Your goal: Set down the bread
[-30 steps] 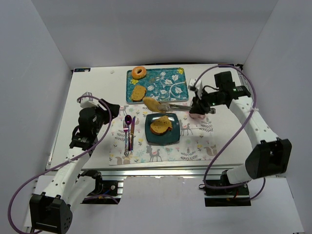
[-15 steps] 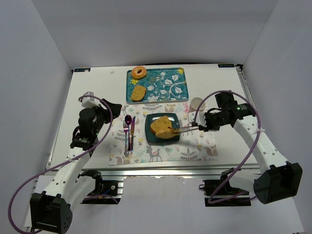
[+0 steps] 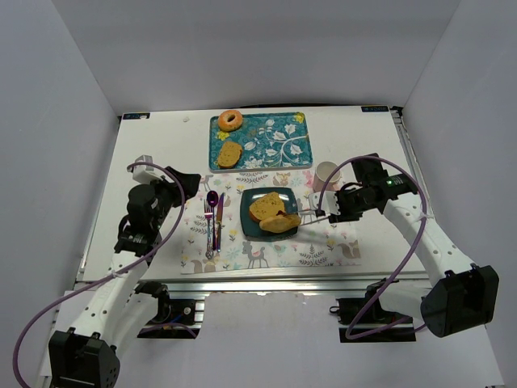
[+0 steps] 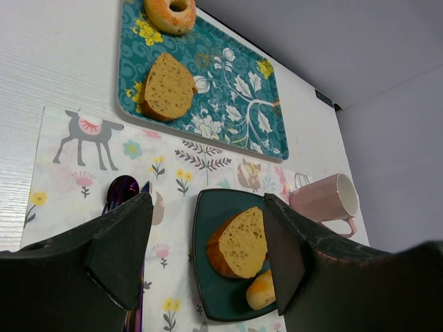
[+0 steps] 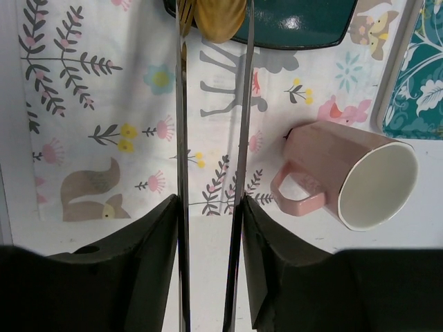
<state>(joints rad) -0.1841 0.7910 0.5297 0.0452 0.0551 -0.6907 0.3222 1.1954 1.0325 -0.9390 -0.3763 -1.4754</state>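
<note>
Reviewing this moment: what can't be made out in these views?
Right wrist view: the top edge cuts off the plate and the bread roll, so whether the tongs pinch the roll is unclear.
Left wrist view: the fingers of the left hand hide most of the cutlery.
Top view: the hold of the right hand on the tongs is too small to judge.
</note>
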